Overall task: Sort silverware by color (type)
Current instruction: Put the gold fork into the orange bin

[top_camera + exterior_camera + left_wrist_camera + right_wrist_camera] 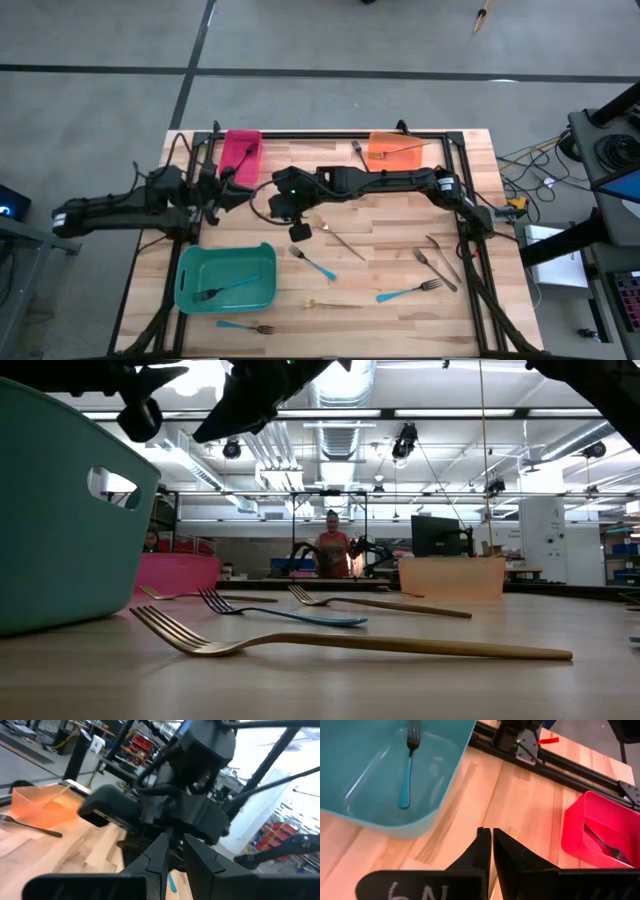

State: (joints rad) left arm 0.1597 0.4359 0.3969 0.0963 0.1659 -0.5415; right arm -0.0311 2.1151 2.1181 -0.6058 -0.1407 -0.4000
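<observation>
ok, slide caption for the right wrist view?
Shut, empty right gripper above a gold fork, between teal bin holding one blue-handled fork and red bin.

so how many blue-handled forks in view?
4: one in the teal bin, one below it, one mid-table, one right of centre. The arms may hide more.

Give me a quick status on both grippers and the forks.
Right gripper shut, empty, above a gold fork between teal bin and red bin. Left gripper near red bin, nothing visibly held. One blue-handled fork in teal bin; others loose. Right arm close in front of left gripper.
</observation>
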